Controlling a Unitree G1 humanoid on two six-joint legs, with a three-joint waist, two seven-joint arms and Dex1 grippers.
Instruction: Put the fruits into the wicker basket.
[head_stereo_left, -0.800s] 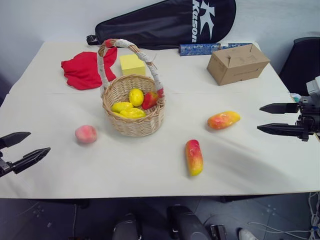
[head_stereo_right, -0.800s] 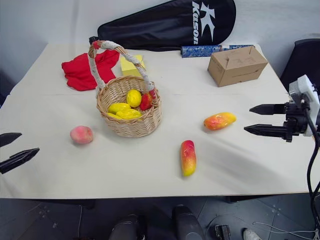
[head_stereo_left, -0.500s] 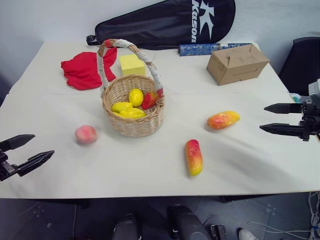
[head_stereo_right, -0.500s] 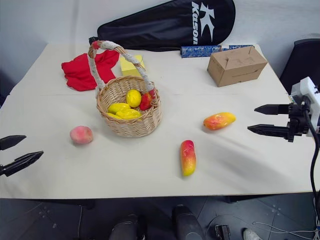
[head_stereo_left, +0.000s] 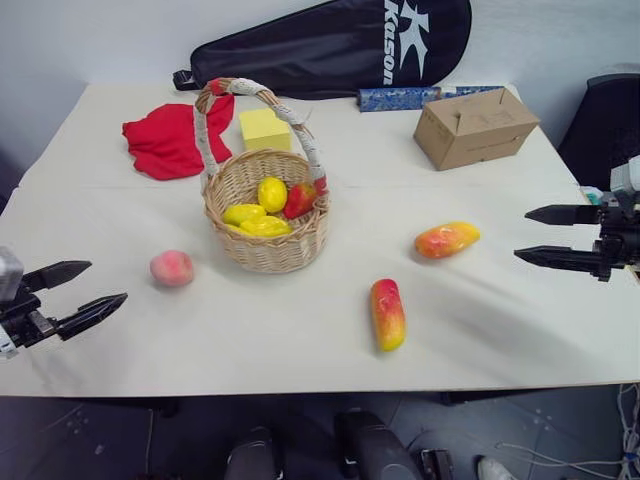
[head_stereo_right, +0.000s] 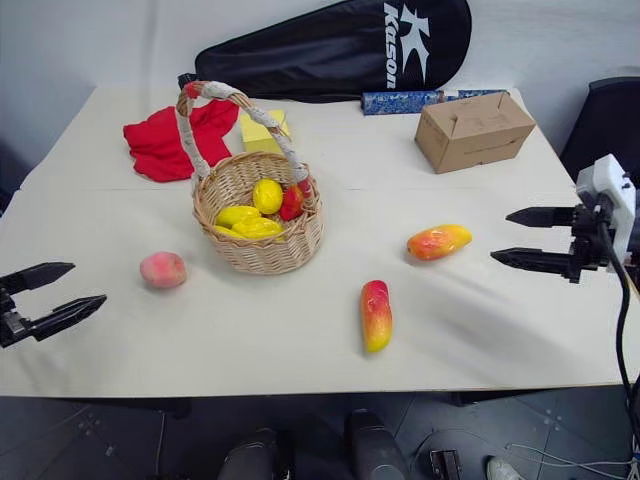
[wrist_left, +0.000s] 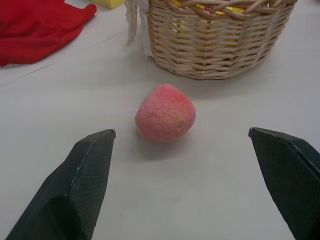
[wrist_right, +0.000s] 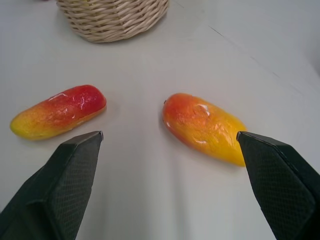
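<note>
The wicker basket (head_stereo_left: 272, 256) stands left of the table's middle with yellow lemons (head_stereo_left: 272, 192) and a red fruit (head_stereo_left: 300, 199) inside. On the table to its left lies a pink peach (head_stereo_left: 171, 268). Two mangoes lie to its right, one (head_stereo_left: 447, 239) farther back and one (head_stereo_left: 388, 313) nearer the front edge. My left gripper (head_stereo_left: 107, 281) hovers open at the left edge, pointing at the peach (wrist_left: 165, 111) and short of it. At the right edge my right gripper (head_stereo_left: 522, 234) is open and aimed at both mangoes (wrist_right: 203, 127), (wrist_right: 57, 111) without touching them.
Behind the basket are a red cloth (head_stereo_left: 165, 138) and a yellow block (head_stereo_left: 264, 128). A cardboard box (head_stereo_left: 475, 127) sits at the back right, beside a blue roll (head_stereo_left: 398, 97). A black racket bag (head_stereo_left: 340, 45) leans along the back edge.
My left gripper has slid a little to the right, closer to the peach, still open. The right gripper has hardly shifted. No fruit has moved.
</note>
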